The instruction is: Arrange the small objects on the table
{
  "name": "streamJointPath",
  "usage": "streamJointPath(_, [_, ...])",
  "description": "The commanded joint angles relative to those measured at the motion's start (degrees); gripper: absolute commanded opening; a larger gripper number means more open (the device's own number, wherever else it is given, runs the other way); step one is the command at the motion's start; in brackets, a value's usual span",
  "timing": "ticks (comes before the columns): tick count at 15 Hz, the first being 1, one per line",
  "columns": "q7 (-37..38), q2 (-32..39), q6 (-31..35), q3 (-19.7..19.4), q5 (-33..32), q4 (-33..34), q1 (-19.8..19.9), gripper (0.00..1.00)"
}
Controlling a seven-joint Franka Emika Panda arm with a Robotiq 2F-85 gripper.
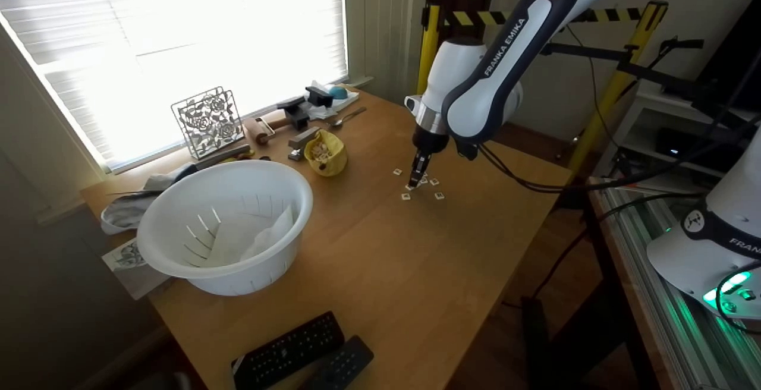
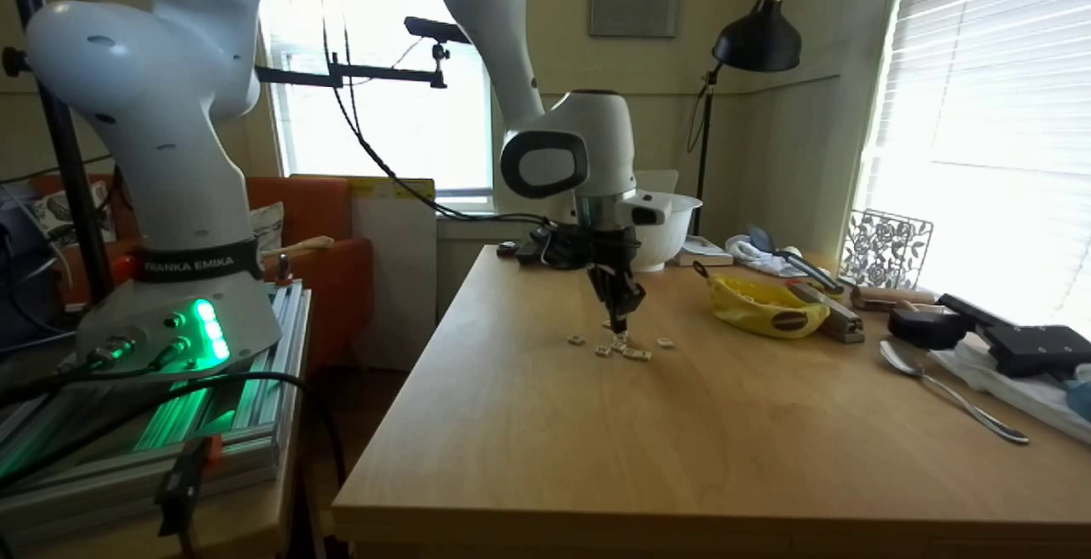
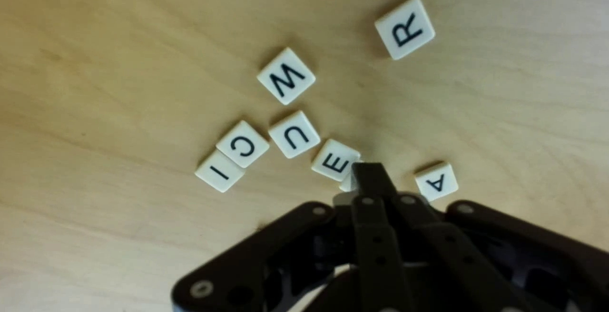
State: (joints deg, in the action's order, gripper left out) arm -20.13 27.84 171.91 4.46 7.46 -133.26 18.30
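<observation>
Several cream-white letter tiles lie on the light-brown wooden table. In the wrist view they are R, W, U, C, I, E and A. C and I touch edge to edge. Another tile shows partly beside E, mostly hidden by a finger. My gripper is shut, its fingertips together, right beside E and left of A. No tile shows between the fingers. In both exterior views the gripper points down at the tile cluster, close to the tabletop.
A white bowl with slots stands on the table. A yellow banana-like pouch holding small pieces lies near the tiles. Black remotes lie near a table end. A spoon, metal rack and other items line the window side.
</observation>
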Motion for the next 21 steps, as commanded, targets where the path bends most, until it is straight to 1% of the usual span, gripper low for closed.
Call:
streamJointPath(1, [0.18,2.96,2.18,3.93,-0.24,2.31,4.00,0.00])
streamJointPath(4, [-0.53,3.93,1.67,6.83,-0.42,3.20,6.68,0.00])
streamJointPath(7, [-3.91,4.49,0.56,9.72,-1.97,3.18,9.47,0.00])
streamJointPath(9, [-6.75,4.48,0.27,10.14,-4.04,2.66,10.23,0.00])
streamJointPath(12, [-9.98,4.38,0.56,9.04,-7.32,2.44,10.06,0.00])
streamJointPath(13, [-11.28,4.39,0.74,9.53,-8.07,2.41,10.69,0.00])
streamJointPath(15, [-14.17,4.46,0.90,10.95,-9.31,2.21,12.21,0.00])
streamJointPath(19, [-21.93,5.14,0.47,15.75,-8.93,1.73,16.88,0.00])
streamJointPath(21, [-25.52,5.19,-0.14,16.80,-9.39,1.40,18.23,0.00])
